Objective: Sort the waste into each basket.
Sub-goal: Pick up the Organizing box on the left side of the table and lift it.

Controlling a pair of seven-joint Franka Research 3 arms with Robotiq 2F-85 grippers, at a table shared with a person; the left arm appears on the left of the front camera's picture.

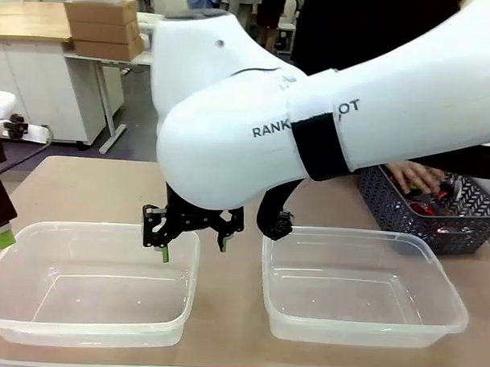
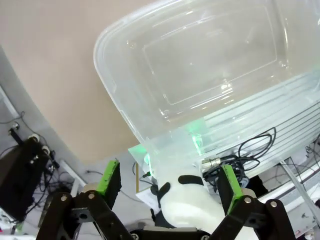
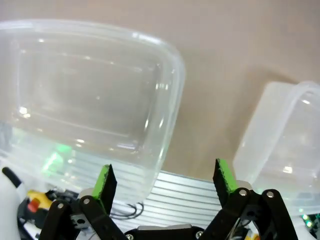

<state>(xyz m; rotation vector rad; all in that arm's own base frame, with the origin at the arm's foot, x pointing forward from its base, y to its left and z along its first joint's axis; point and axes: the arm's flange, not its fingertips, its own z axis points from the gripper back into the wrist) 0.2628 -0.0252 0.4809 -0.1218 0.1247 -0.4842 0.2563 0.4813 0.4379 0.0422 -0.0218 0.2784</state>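
Standing empty on the tan table (image 1: 84, 186), the left tub (image 1: 87, 333) is occupying 7 o'clock and the right tub (image 1: 352, 332) 5 o'clock. Red cans (image 1: 425, 208) are lying in the dark lattice basket (image 1: 389, 206) at 3 o'clock, a person's hand (image 1: 410, 175) among them. The right gripper (image 1: 194, 246) is hovering spread above the left tub's right rim. The left gripper (image 2: 170, 185) is hanging spread at 9 o'clock.

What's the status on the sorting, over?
Left tool open, empty. Right tool open, empty, over left tub's right rim. Both tubs empty; person's hand in dark basket with red cans.

Right hand (image 1: 194, 248) above left tub (image 1: 82, 226)
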